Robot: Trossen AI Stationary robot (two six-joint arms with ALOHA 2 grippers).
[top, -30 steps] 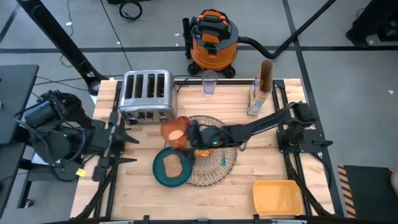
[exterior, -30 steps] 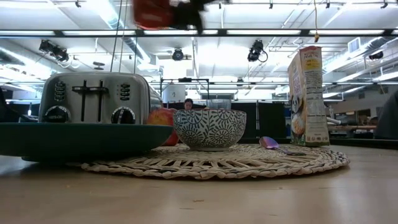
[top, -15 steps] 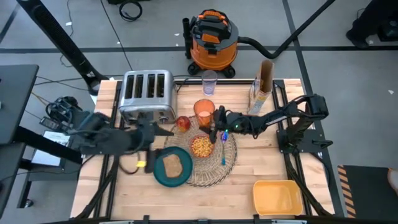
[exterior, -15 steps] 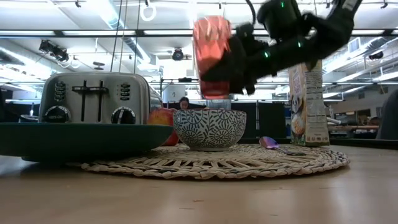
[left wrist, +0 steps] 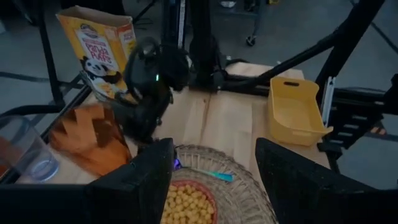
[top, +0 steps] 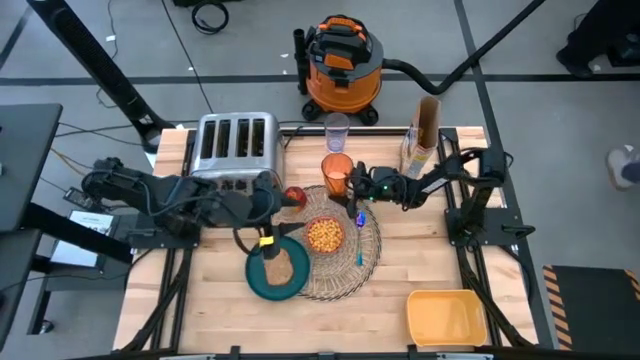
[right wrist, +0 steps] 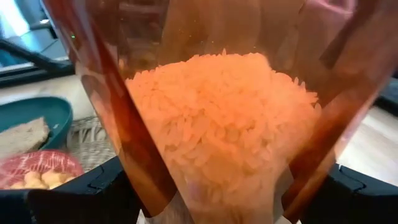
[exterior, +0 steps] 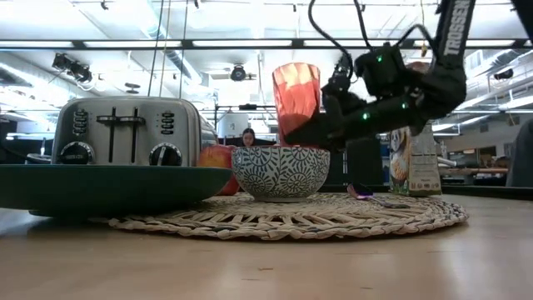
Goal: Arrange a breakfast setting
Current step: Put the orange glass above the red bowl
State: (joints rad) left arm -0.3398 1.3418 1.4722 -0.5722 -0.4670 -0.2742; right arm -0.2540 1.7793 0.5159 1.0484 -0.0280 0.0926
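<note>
- Two dark arms reach over the wooden desk (top: 400, 260) in the high view: the right tool (top: 352, 183) pinches the amber-orange faceted cup (top: 336, 174) at the far edge of the round woven straw placemat (top: 372, 240), while the left tool (top: 272, 196) hovers spread beside the red apple (top: 294, 197). The small pink bowl (top: 324, 235) sits on the mat, the small blue spoon (top: 360, 257) beside it, and the toast slice (top: 277, 268) lies on the dark teal plate (top: 256, 285).
- Low view: cup held upright above the bowl (clear of the desk).
- Left wrist view: both dark fingers (left wrist: 140, 183) stand apart, nothing between them.
- Right wrist view: cup fills the frame, holding pale grains.
</note>
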